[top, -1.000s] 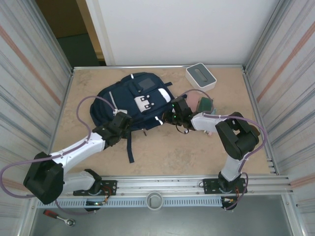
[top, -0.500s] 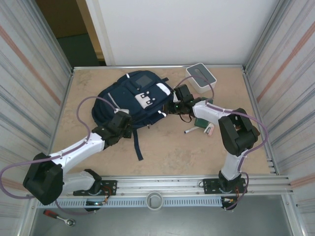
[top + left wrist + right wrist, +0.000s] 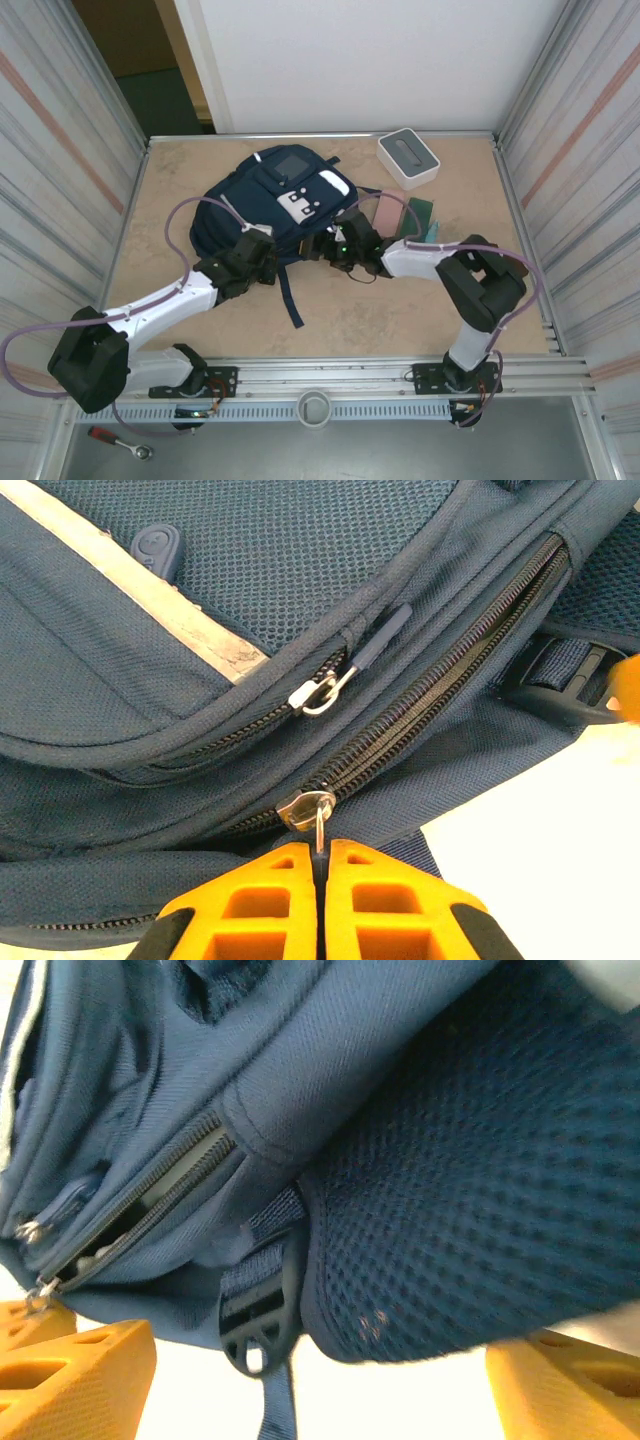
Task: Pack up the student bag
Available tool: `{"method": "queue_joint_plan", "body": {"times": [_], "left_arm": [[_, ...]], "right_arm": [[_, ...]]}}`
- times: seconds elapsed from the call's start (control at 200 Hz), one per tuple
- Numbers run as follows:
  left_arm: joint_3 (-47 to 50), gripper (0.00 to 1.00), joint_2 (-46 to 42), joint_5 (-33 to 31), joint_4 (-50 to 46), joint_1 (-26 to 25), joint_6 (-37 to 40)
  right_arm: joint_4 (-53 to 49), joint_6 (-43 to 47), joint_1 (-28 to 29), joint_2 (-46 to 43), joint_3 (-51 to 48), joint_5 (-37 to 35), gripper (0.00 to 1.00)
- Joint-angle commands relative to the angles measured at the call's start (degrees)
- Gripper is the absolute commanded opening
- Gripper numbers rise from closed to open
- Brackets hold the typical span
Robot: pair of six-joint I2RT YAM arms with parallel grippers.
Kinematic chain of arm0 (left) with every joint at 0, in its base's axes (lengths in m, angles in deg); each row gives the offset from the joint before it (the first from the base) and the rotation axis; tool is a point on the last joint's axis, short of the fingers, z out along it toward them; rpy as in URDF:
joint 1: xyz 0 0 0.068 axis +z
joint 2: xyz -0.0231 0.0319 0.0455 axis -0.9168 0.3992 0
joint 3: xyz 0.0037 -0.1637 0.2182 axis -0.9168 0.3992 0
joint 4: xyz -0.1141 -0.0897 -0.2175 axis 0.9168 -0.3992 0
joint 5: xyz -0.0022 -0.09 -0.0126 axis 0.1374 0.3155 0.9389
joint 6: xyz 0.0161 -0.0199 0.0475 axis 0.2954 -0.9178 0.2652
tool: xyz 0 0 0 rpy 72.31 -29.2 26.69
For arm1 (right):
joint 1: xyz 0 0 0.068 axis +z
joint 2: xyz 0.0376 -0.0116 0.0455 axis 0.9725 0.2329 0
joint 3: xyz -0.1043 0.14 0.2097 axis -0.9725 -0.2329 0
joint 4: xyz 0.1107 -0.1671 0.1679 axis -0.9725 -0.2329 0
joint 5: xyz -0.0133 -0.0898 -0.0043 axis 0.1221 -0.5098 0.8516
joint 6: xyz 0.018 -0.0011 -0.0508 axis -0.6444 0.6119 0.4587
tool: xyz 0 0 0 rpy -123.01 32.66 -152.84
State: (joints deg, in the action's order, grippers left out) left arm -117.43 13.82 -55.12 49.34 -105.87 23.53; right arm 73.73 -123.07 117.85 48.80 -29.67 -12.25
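Note:
The student bag point(image 3: 270, 195), navy with white patches, lies at the back left of the table. In the left wrist view its main zipper point(image 3: 430, 705) runs diagonally, closed up to a silver slider point(image 3: 303, 809). My left gripper point(image 3: 321, 852) is shut on the slider's pull tab; from above it point(image 3: 262, 262) sits at the bag's near edge. My right gripper point(image 3: 335, 245) stands at the bag's right near corner, open. Its orange fingers point(image 3: 75, 1375) are wide apart, with a padded mesh strap point(image 3: 450, 1210) and a black buckle point(image 3: 255, 1325) just beyond them, untouched.
A white box point(image 3: 408, 157) stands at the back right. A pink flat item point(image 3: 385, 212), a green booklet point(image 3: 418, 212) and a teal item point(image 3: 432, 233) lie right of the bag. A dark strap point(image 3: 290, 300) trails toward the near edge. Corrugated walls close both sides.
My right gripper has opened and let go of the bag, then drawn back toward the near corner. The bag stayed in about the same place. My left gripper stays shut on the tab.

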Motion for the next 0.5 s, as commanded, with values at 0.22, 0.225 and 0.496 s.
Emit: {"method": "queue_joint_plan", "body": {"times": [0.22, 0.225, 0.496], "left_arm": [[-1.2, 0.0, -2.2, -9.0, -3.4, -0.1, 0.8], [-1.2, 0.0, -2.2, -9.2, -3.5, 0.1, 0.8], [1.1, 0.0, -5.2, -8.8, -3.4, 7.4, 1.1]], "right_arm": [[2.6, 0.9, -4.7, 3.3, 1.4, -3.1, 0.12], [2.4, 1.1, -4.8, 3.1, 1.4, -3.2, 0.12], [-13.9, 19.2, -8.6, -3.5, 4.7, -3.0, 0.03]]}}
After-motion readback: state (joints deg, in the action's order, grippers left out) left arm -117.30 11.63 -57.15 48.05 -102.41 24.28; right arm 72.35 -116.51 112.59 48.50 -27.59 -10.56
